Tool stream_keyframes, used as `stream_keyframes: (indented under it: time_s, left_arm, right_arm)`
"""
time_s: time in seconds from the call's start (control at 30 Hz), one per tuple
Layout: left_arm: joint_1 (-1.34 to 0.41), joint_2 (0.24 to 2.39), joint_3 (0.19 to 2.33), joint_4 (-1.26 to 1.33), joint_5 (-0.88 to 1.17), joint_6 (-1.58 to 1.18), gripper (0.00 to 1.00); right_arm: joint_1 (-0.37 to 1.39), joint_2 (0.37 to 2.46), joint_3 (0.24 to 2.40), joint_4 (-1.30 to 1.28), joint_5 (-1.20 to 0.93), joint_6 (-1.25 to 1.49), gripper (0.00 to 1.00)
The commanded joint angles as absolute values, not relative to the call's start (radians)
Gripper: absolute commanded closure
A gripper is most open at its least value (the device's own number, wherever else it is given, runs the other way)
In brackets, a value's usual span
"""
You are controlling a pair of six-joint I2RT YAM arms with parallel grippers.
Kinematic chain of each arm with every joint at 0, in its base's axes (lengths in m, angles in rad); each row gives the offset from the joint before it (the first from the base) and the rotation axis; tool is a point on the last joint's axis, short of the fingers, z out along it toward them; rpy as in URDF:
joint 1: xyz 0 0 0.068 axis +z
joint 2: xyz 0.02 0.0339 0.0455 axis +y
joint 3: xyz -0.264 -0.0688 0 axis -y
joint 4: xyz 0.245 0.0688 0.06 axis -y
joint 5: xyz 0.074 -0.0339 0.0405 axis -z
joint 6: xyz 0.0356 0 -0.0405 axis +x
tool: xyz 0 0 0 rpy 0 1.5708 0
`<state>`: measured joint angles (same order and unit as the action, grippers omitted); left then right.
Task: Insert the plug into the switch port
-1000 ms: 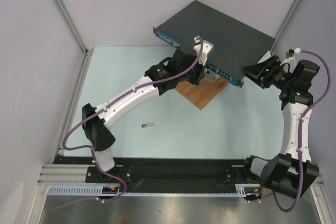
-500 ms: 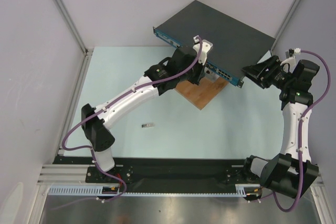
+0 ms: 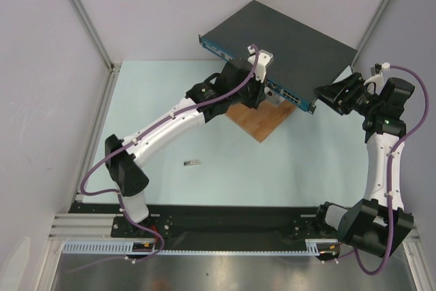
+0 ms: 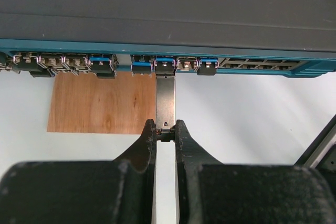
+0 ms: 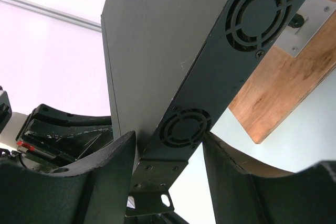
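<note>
Plug (image 4: 165,100) is pinched by its rear end in the left hand (image 4: 165,135). Its long axis points straight ahead at the switch (image 4: 168,3) front, tip at the mouth of 1 port (image 4: 165,65). A straight forward push should seat it. Across the switch's far corner, the right hand (image 5: 168,145) is still closing.
</note>
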<state>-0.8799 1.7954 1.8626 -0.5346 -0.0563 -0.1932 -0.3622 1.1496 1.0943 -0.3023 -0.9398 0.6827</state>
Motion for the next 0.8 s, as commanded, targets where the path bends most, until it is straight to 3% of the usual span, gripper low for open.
stream_keyframes:
  time_s: [0.0, 0.27, 0.77]
  left_arm:
    - [-0.835, 1.772, 1.858, -0.468, -0.078, -0.204, 1.0]
    - [-0.833, 1.723, 1.784, -0.391, -0.021, -0.144, 1.0]
    - [-0.833, 1.787, 1.879, -0.429, -0.055, -0.19, 1.0]
  right_arm:
    - [-0.324, 1.166, 1.103, -0.213, -0.996, 0.709, 0.43]
    - [-0.324, 1.173, 1.111, -0.206, -1.0, 0.715, 0.47]
    - [-0.319, 1.172, 1.108, -0.209, -1.003, 0.709, 0.49]
